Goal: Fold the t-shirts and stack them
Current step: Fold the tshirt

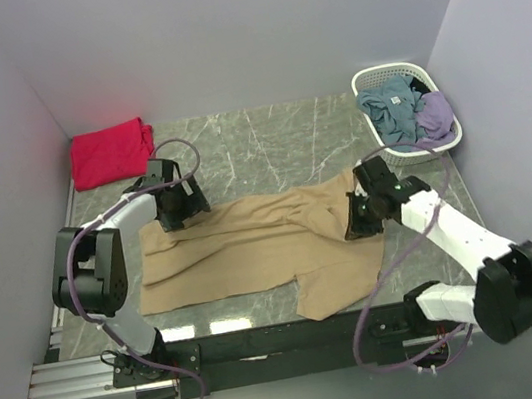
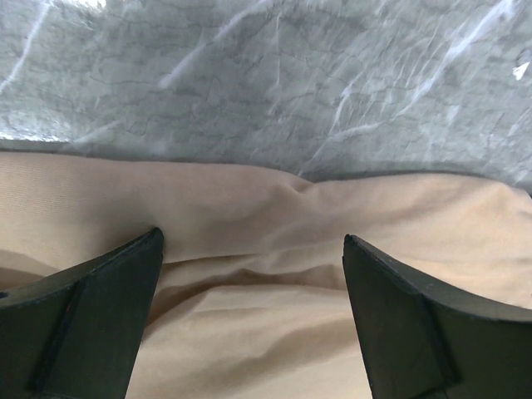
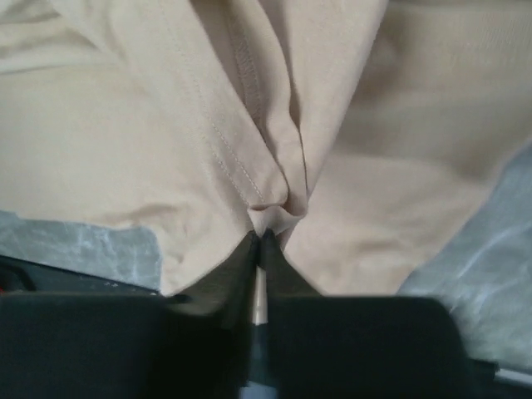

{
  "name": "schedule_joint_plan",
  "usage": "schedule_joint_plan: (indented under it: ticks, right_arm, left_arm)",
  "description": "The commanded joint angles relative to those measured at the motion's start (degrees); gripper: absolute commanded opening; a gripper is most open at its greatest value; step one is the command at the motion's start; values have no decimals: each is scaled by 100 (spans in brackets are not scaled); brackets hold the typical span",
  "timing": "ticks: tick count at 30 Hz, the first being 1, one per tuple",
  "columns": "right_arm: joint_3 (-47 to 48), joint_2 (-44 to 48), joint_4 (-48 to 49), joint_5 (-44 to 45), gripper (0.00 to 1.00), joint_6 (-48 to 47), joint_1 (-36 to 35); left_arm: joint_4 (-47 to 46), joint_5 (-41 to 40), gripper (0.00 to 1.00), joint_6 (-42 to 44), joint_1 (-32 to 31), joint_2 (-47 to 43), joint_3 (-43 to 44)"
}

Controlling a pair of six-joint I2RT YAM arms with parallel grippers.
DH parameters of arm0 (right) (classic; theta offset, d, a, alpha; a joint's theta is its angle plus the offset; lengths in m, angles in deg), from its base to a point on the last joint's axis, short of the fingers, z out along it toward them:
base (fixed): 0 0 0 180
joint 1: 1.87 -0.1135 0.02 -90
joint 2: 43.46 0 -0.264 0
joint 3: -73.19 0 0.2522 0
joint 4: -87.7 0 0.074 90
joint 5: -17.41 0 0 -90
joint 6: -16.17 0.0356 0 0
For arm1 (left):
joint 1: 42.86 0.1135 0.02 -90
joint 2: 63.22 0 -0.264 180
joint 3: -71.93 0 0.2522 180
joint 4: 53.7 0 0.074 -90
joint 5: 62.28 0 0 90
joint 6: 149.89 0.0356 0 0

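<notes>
Right gripper (image 3: 259, 237): jaws together, clamped on a pinched ridge of the tan tee (image 3: 125, 150) — we read this as a hold for lifting or dragging that side over.
Right arm (image 1: 453, 231): comes in from the near right, forearm sloping up to a wrist tipped down onto the tee's right part.
Left gripper (image 2: 253, 238): jaws wide apart, only cloth lying below them; we see no grip.
Left arm (image 1: 117, 218): doubled back on itself, wrist turned down over the tee's far left edge, where cloth meets table (image 2: 266, 83) — we judge it poised to take that edge.
Tan tee: spread across the middle of the table, long side left to right, rumpled, one flap reaching toward the near edge; not yet a neat fold.
Red tee (image 1: 110, 151): far left corner, well apart from the tan one; folded or merely bunched, we cannot tell. We take it for the start of the stack.
Basket (image 1: 377, 70): far right corner, holding blue and purple clothes (image 1: 404, 109), near the right gripper but apart from it.
</notes>
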Motion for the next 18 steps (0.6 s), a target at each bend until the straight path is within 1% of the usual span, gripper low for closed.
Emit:
schedule_joint_plan:
  ticks: [1, 2, 3, 4, 5, 6, 7, 8, 10, 11, 12, 15, 18]
  right_arm:
    - [29, 636, -429, 614, 40, 635, -173]
    - [126, 646, -552, 841, 82, 643, -182]
    - [240, 646, -596, 1044, 95, 661, -173]
    - [380, 646, -562, 1254, 96, 644, -173]
    - [434, 637, -431, 1535, 100, 600, -173]
    - [504, 611, -343, 1720, 100, 608, -138]
    - [592, 576, -194, 1766, 100, 574, -120]
    - [627, 445, 199, 1705, 100, 443, -94]
    - [750, 190, 579, 1197, 100, 398, 89]
    - [777, -133, 964, 908, 100, 354, 125]
    - [768, -302, 1237, 444, 100, 327, 143]
    - [891, -996, 1915, -138, 100, 283, 161]
    - [1216, -1682, 1996, -325, 100, 99, 161]
  left_arm:
    - [-29, 23, 94, 159, -71, 92, 244]
    - [-29, 6, 94, 151, -80, 101, 244]
    - [-12, -3, 94, 159, -89, 110, 253]
    - [-12, -3, 94, 159, -98, 119, 261]
    - [-12, -3, 94, 159, -98, 127, 253]
    - [-12, 5, 94, 168, -106, 119, 244]
    - [-3, -12, 94, 159, -115, 119, 244]
    - [-3, -12, 94, 159, -115, 110, 253]
    - [6, -21, 94, 168, -124, 75, 253]
    - [6, -12, 95, 168, -124, 57, 253]
    - [-3, -12, 95, 151, -124, 22, 253]
    - [-20, 14, 95, 159, -124, -4, 279]
    - [6, -12, 95, 185, -133, 13, 288]
